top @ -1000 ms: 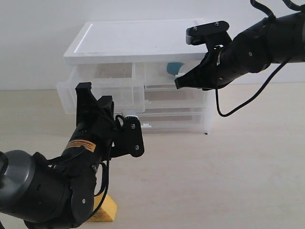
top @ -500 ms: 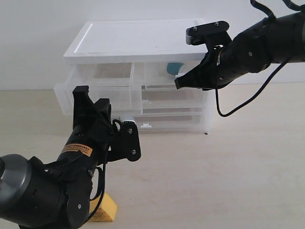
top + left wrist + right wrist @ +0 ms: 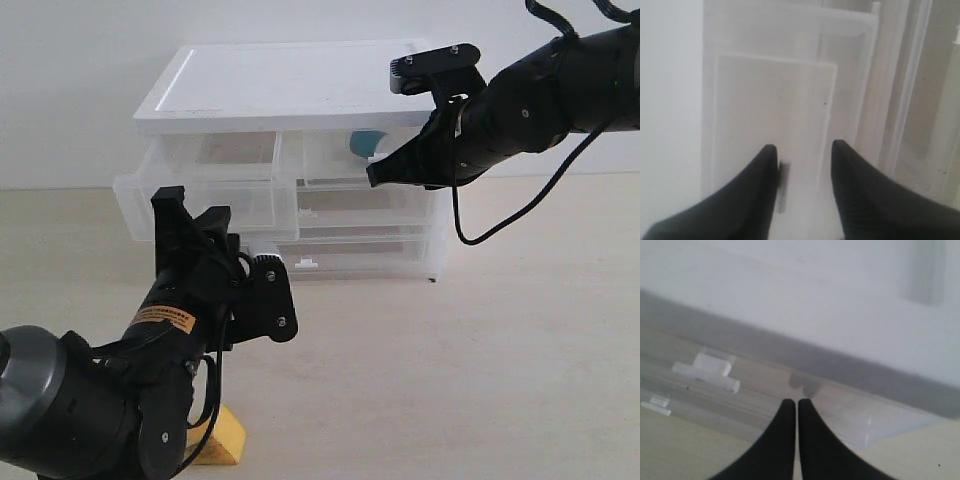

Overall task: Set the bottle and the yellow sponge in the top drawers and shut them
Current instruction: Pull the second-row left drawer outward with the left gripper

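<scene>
Left pincer (image 3: 802, 150) released, fingers apart with nothing gripped, pointing at the pulled-out left top drawer (image 3: 200, 195). Right pincer (image 3: 792, 402) clenched on nothing, tips at the front of the right top drawer (image 3: 335, 160), which sits further in than the left one. The bottle (image 3: 366, 142) lies inside it. Cabinet (image 3: 290, 85) stands at the back edge of the worktop (image 3: 480, 360). Yellow sponge (image 3: 225, 440) is on the worktop near the front-left corner, partly hidden by the left arm.
</scene>
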You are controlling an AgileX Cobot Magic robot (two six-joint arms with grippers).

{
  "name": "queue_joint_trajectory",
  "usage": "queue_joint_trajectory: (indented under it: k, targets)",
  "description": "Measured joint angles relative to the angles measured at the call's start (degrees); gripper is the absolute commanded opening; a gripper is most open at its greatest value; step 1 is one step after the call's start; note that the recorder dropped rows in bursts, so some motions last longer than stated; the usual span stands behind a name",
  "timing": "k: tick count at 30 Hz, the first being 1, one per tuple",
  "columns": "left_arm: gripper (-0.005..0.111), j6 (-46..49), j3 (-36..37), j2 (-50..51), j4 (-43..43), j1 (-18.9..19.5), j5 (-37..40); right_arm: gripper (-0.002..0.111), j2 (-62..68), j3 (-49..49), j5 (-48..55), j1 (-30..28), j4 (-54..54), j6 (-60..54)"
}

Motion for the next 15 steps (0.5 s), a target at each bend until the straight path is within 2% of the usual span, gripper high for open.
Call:
queue_joint_trajectory:
  k: [4, 9, 15]
  targets:
    - [0.049, 0.0, 0.1, 0.0, 0.0, 0.0, 1.1, 0.000, 0.0, 0.0, 0.0, 0.0, 0.0, -0.1]
    - [0.049, -0.1, 0.1, 0.0, -1.1, -0.1, 1.5, 0.000, 0.0, 0.0, 0.0, 0.0, 0.0, -1.4]
    - [0.049, -0.2, 0.6, 0.0, -2.1, -3.2, 1.5, 0.000, 0.0, 0.0, 0.2, 0.0, 0.0, -1.4]
